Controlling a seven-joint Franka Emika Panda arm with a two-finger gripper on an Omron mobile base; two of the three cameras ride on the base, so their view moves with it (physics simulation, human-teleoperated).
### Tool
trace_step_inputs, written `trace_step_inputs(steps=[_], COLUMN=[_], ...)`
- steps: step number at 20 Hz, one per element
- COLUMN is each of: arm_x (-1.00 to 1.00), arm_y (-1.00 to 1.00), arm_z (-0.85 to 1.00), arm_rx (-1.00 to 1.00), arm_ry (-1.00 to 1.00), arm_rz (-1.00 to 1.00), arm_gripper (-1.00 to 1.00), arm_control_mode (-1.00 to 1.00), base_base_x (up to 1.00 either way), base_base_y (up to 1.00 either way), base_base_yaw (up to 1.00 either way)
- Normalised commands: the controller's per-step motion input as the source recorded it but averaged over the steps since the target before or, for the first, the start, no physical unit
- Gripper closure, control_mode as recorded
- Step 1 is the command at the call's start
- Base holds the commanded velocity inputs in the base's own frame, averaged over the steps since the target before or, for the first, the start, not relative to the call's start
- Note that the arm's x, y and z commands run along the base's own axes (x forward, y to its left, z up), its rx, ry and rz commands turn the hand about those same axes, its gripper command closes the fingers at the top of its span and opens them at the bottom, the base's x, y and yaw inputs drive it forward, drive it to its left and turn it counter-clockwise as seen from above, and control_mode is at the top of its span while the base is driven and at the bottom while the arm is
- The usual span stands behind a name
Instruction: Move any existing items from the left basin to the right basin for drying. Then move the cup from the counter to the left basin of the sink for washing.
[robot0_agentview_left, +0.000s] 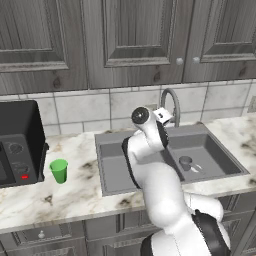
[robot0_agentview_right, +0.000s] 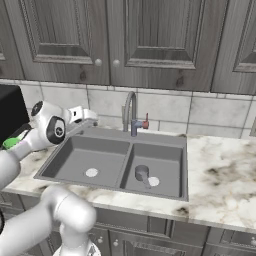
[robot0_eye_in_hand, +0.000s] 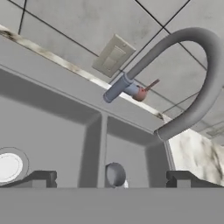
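A: gripper (robot0_eye_in_hand: 111, 178) state?
B: Wide open, empty, above the sink's back edge. Metal cup (robot0_agentview_right: 142, 173) sits in the right basin (robot0_agentview_right: 170, 156), so drying looks done.
A: Green cup (robot0_agentview_left: 59, 170)?
B: On the bench (robot0_agentview_left: 75, 187) left of the sink; not yet in the left basin (robot0_agentview_right: 100, 157).
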Motion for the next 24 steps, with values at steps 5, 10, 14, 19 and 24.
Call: trace_step_inputs(steps=[5,10,14,19,24], arm_x=[-0.08,-0.07,-0.21,-0.28,-0.31], arm_y=[0.68,0.74,0.47,0.36,0.23], arm_z=[-0.01,-0.08,-0.09,-0.03,-0.06], arm_rx=[0.00,0.00,0.00,0.00,0.03], arm_ry=[0.11,0.08,0.02,0.00,0.00], arm_rz=[0.02,0.02,0.06,0.12,0.23], arm_gripper=[-1.00,-1.00,-1.00,-1.00,-1.00], arm_control_mode=[-1.00,-1.00,-1.00,-1.00,-1.00], base_base_x=[0.00,0.00,0.00,0.00,0.00], base_base_y=[0.00,0.00,0.00,0.00,0.00], base_base_yaw=[0.00,0.00,0.00,0.00,0.00])
